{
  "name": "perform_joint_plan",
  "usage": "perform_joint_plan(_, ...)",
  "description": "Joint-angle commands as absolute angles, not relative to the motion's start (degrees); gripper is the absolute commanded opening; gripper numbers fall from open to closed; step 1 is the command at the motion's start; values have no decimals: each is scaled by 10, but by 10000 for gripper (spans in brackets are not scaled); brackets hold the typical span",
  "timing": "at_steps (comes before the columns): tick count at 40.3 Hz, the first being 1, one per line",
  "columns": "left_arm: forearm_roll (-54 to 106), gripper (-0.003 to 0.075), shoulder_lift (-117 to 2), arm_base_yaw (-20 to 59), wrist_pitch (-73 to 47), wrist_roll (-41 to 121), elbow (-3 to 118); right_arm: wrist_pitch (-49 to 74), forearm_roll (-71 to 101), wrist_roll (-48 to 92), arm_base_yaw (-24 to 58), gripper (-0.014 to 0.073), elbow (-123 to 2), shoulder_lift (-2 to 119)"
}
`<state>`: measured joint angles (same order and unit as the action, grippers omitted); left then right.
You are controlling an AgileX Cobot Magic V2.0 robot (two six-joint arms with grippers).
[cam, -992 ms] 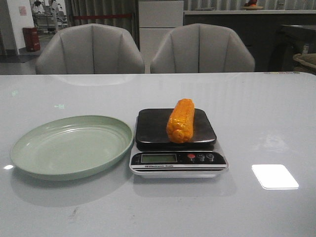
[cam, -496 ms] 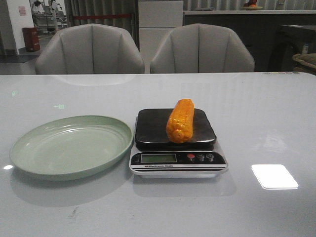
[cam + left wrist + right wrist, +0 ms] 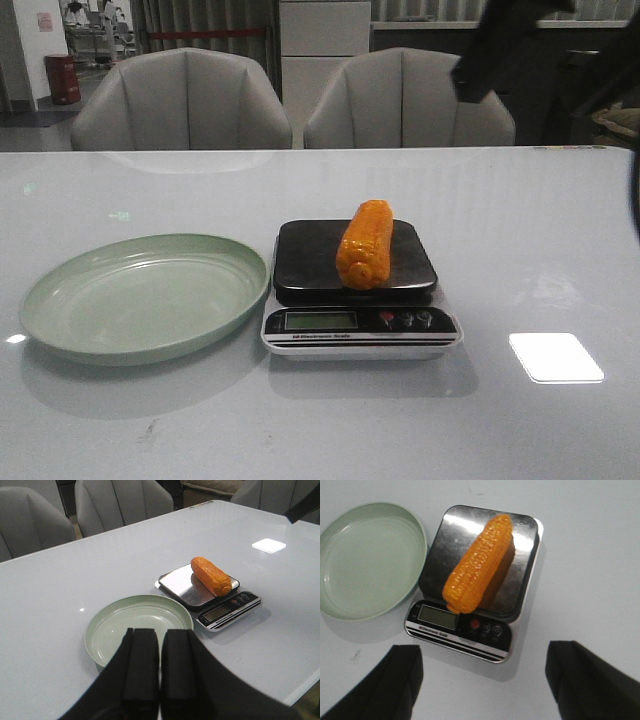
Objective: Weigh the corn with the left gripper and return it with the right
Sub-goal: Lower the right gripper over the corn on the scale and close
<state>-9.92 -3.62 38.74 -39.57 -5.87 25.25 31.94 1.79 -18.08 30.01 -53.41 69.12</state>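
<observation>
The orange-yellow corn (image 3: 365, 245) lies lengthwise on the black platform of a small kitchen scale (image 3: 360, 335) at the table's middle. It also shows in the left wrist view (image 3: 211, 575) and the right wrist view (image 3: 477, 565). An empty green plate (image 3: 60, 320) sits just left of the scale. My left gripper (image 3: 160, 632) is shut and empty, held back above the near side of the plate (image 3: 100, 630). My right gripper (image 3: 485, 655) is open wide and empty, high up to the right of the scale. The right arm (image 3: 495, 50) shows as a dark shape at the top right.
Two grey chairs (image 3: 185, 100) stand behind the table's far edge. A bright square light reflection (image 3: 556, 357) lies on the table right of the scale. The scale's display and buttons (image 3: 470, 622) face the robot.
The right arm has come into the front view at the top right. The corn, the scale and the plate have not moved.
</observation>
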Motion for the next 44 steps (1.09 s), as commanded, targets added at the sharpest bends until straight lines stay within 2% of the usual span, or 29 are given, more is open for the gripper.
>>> perform_joint_plan(1, -102, 130, -45, 387, -350, -59, 266, 301, 5, -215, 319, 608, -597, 735)
perform_joint_plan(12, -102, 130, -37, 387, -350, -59, 266, 418, -154, -398, 372, 608, -751, 884)
perform_joint_plan(19, -102, 130, -37, 387, -350, -59, 266, 465, -161, -470, 378, 608, -827, 959)
perform_joint_plan(40, -102, 130, -37, 387, -350, -59, 266, 503, -106, -489, 369, 605, -872, 1079)
perform_joint_plan(44, -102, 130, -37, 387, -350, -59, 266, 509, -106, -489, 365, 558, -872, 1089)
